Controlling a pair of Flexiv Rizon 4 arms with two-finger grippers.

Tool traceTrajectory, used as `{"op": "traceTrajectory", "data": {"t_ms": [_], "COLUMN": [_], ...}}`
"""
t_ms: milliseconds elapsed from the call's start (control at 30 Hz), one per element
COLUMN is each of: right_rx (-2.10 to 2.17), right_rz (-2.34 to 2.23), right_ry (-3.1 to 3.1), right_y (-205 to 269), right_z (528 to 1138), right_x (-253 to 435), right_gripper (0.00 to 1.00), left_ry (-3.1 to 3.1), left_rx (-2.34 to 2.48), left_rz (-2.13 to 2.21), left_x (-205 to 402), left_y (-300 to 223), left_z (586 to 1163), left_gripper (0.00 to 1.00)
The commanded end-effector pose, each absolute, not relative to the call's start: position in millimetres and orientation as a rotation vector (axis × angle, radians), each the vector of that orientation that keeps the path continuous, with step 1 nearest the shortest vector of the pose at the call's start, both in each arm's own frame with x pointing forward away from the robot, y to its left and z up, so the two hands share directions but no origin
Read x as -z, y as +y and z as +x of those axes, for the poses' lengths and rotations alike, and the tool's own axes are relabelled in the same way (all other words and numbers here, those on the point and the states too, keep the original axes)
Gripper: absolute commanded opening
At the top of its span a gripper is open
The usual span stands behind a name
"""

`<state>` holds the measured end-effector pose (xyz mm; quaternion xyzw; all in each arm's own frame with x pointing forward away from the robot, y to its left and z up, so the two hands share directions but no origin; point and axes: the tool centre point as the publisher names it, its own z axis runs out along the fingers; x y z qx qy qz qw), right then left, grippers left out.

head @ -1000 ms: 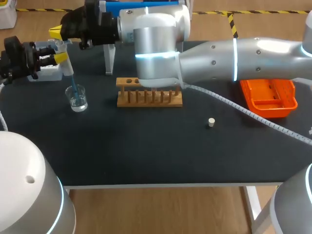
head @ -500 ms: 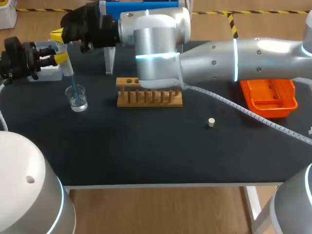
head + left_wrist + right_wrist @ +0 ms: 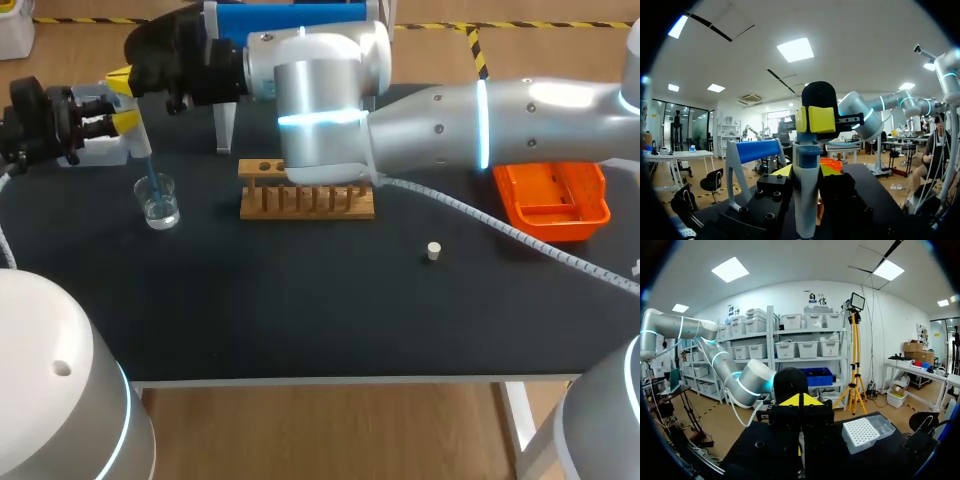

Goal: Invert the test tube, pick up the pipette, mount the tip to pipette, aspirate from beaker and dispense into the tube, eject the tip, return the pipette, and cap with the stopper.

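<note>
The left claw (image 3: 120,120) was closed around the white, blue-collared plastic pipette (image 3: 806,200). The pipette's long axis ran steeply down from that claw, and its slim blue tip (image 3: 150,172) dipped into the clear glass beaker (image 3: 158,201) directly beneath. The right claw (image 3: 120,73), fingers drawn together and holding nothing, rested against the pipette's top, just above the left claw. Withdrawal probably had to follow that axis. There was one pipette, one beaker, one wooden rack (image 3: 305,200) and one small white stopper (image 3: 433,251). The rack and stopper lay well away from both claws.
</note>
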<state>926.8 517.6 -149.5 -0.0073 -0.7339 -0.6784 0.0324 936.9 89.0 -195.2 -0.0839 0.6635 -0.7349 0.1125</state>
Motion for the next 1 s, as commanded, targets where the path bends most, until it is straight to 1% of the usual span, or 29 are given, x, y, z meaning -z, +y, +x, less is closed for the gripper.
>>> {"op": "traceTrajectory", "data": {"t_ms": [33, 533, 600, 633, 667, 1000], "right_rx": [2.088, 2.195, 2.2, 2.202, 2.203, 2.209], "right_rz": [-0.028, 0.08, 0.079, 0.079, 0.081, 0.101], "right_ry": [-2.261, -2.248, -2.252, -2.253, -2.254, -2.29], "right_y": [516.8, 509.6, 506.5, 504.3, 502.5, 458.7], "right_z": [924.7, 923.6, 921.8, 920.5, 920.0, 920.3], "right_x": [157.6, 99.6, 95.3, 93.6, 92.6, 82.8], "right_gripper": [0.0, 0.0, 0.46, 0.87, 1.0, 1.0], "left_ry": [1.945, 1.945, 1.945, 1.945, 1.945, 1.945], "left_rx": [2.159, 2.159, 2.159, 2.159, 2.159, 2.159], "left_rz": [-0.242, -0.242, -0.242, -0.242, -0.242, -0.242], "left_x": [188.8, 188.8, 188.8, 188.8, 188.8, 188.8], "left_y": [90.3, 90.3, 90.3, 90.3, 90.3, 90.3], "left_z": [938.6, 938.6, 938.6, 938.6, 938.6, 938.6], "left_gripper": [0.0, 0.0, 0.0, 0.0, 0.0, 0.0]}}
